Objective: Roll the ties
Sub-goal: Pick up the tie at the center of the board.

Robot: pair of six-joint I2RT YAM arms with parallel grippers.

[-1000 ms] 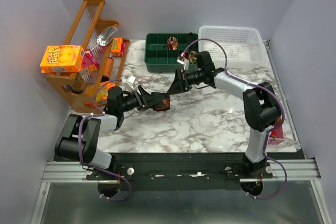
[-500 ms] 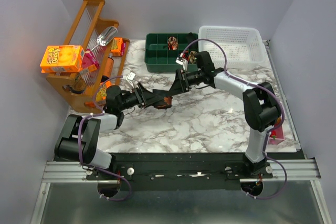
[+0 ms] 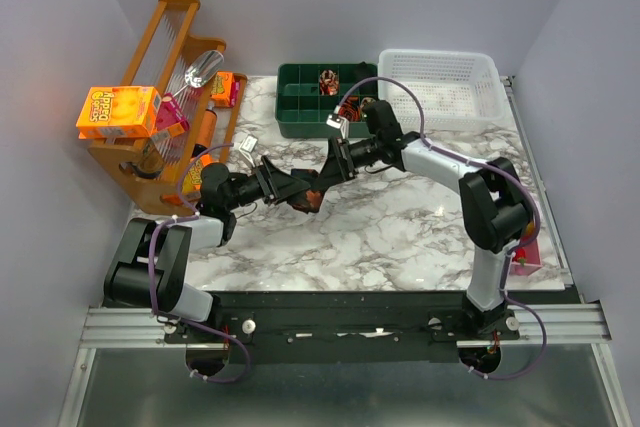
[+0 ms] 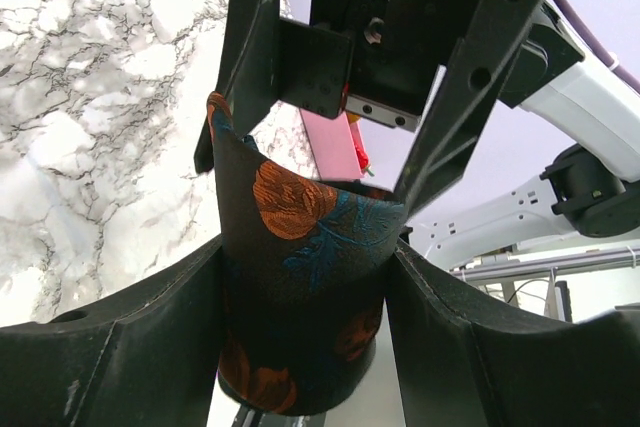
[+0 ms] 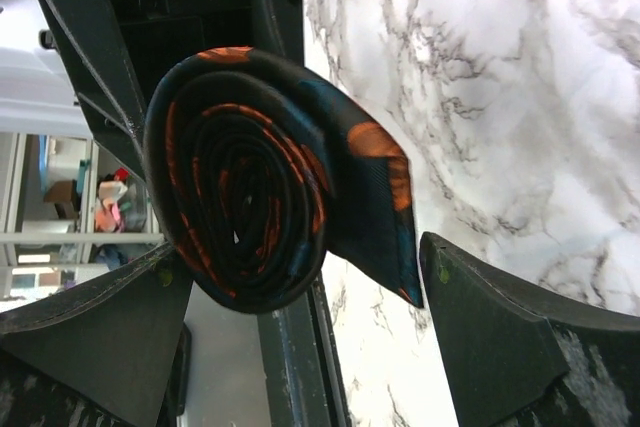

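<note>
2 robot arms meet over the middle of a marble table point(image 3: 400, 232). The left tool point(image 3: 300, 191) is clamped on a rolled tie point(image 3: 312, 197), pinching it between both fingers. The wrist views show the tie as a tight dark spiral with orange flowers. The right tool point(image 3: 327, 171) faces the coil end-on, jaws spread wide, 1 finger on each side. Behind, a green divided tray point(image 3: 300, 112) holds another coiled tie point(image 3: 328, 79).

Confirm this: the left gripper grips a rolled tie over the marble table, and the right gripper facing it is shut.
One thing is wrong: the right gripper is open, not shut. The right wrist view shows its fingers spread wide apart near the rolled tie. The left gripper does grip that tie over the marble table.
</note>
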